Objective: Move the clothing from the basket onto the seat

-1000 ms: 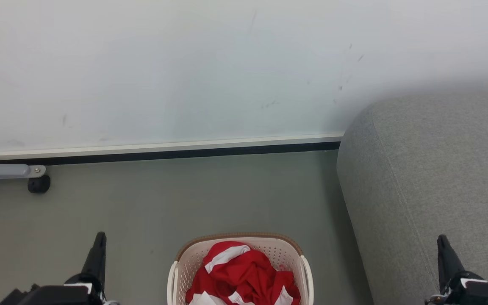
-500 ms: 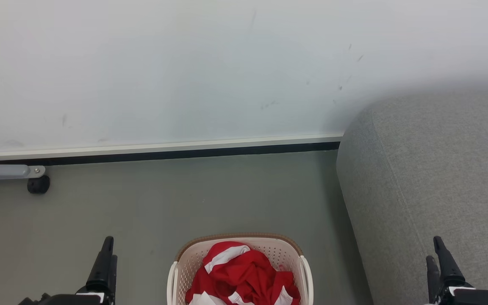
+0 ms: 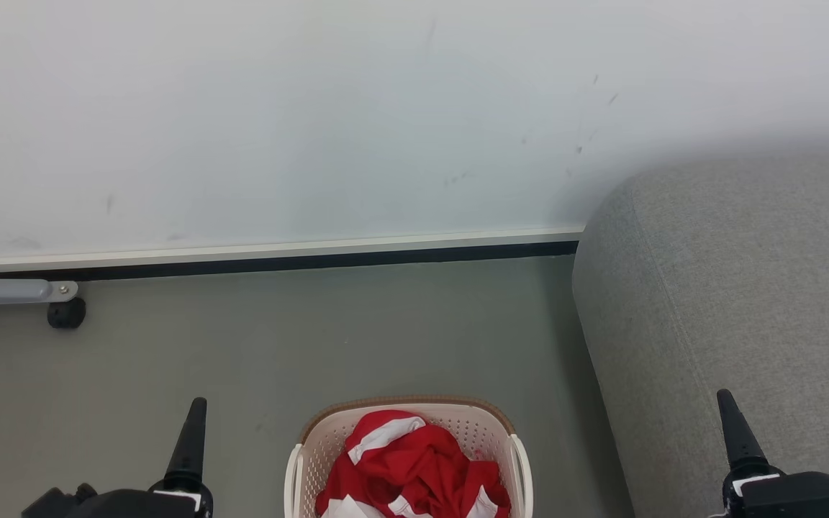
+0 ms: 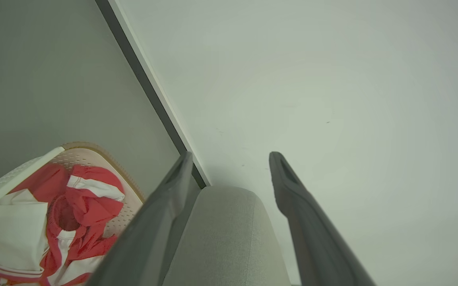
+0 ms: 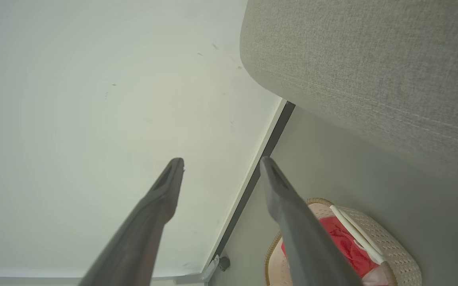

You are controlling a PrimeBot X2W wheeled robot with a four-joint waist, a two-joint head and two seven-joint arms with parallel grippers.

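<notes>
**Jaws sprung open, basket flanked on both sides**

Both grippers have been brought a touch nearer the oval cream plastic laundry basket [image 3: 322, 446] with its brown woven-look rim [image 3: 407, 399] since a second ago. Their jaws, pressed together then, are now spread wide. Clear gaps are seen between the long dark fingers [image 4: 304, 222] of the left gripper [image 4: 232, 159] and of the right gripper [image 5: 222, 162], and nothing is held in either.

Soft red clothing with white trim [image 3: 422, 467] is heaped inside the basket, untouched. The left gripper is stationed left of the basket and the right gripper right of it, both well apart from the rim. Just right of the basket, the large grey fabric-upholstered seat [image 3: 731, 302] is found, rounded at its end.

The reach into the basket is judged to be the step in hand. It is best made from above the rim, fingers pointed down at the middle of the heap, so that the perforated sides are not snagged. A thick fold should be pinched rather than a thin edge of trim. The garment should then be lifted fully clear of the rim before being carried right of the basket, lest the basket be dragged along.
</notes>
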